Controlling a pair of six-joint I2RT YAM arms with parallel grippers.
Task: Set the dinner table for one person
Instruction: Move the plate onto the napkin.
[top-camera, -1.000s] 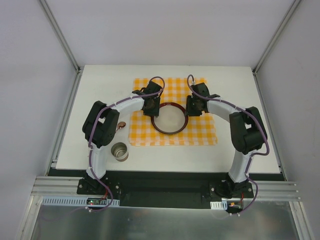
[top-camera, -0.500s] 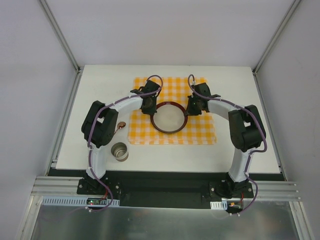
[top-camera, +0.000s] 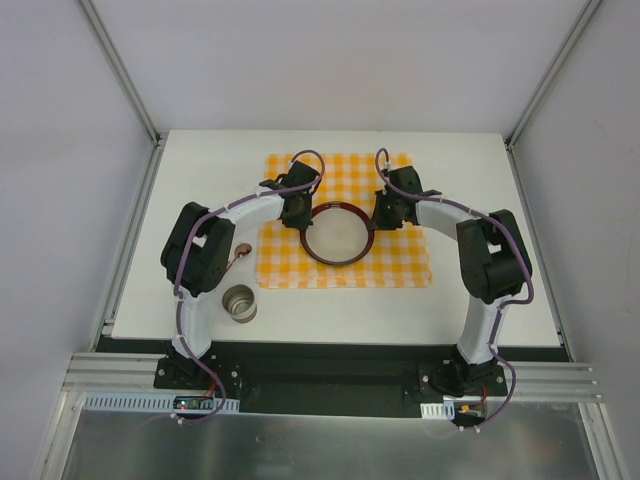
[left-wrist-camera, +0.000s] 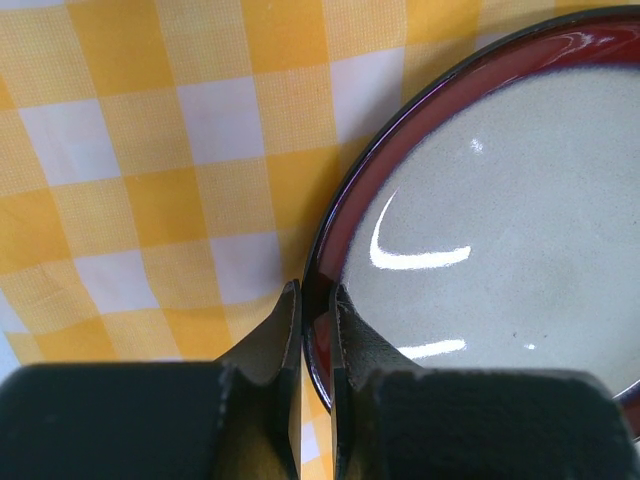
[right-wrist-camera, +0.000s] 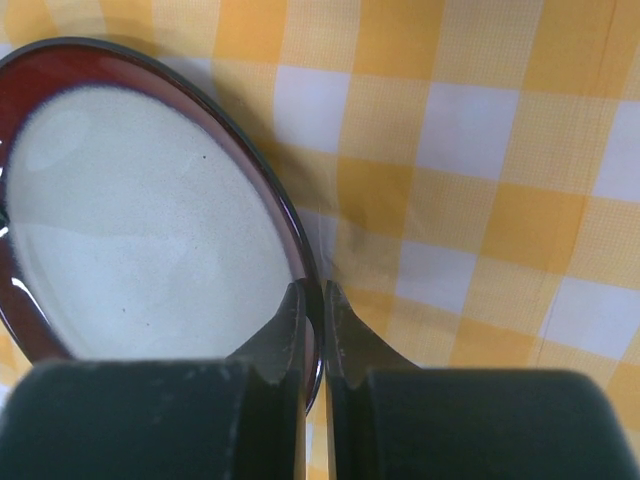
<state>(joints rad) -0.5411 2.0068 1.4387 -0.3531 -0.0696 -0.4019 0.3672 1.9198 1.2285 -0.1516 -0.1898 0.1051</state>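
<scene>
Your left gripper (left-wrist-camera: 314, 297) and right gripper (right-wrist-camera: 310, 292), open a second ago, are now clenching opposite edges of the round, red-rimmed grey ceramic plate (top-camera: 338, 263). It is sitting mid-frame on the orange-and-white checkered cloth mat (top-camera: 405, 268) on the flat white dinner table (top-camera: 480, 185), probably ready for repositioning.

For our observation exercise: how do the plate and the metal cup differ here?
The plate lies on the checkered mat; the metal cup stands on the bare white table. The plate is wide, shallow, red-rimmed; the cup is smaller and silvery. The left tool and right tool pinch the plate's rim; nothing touches the cup. Both are round.
</scene>
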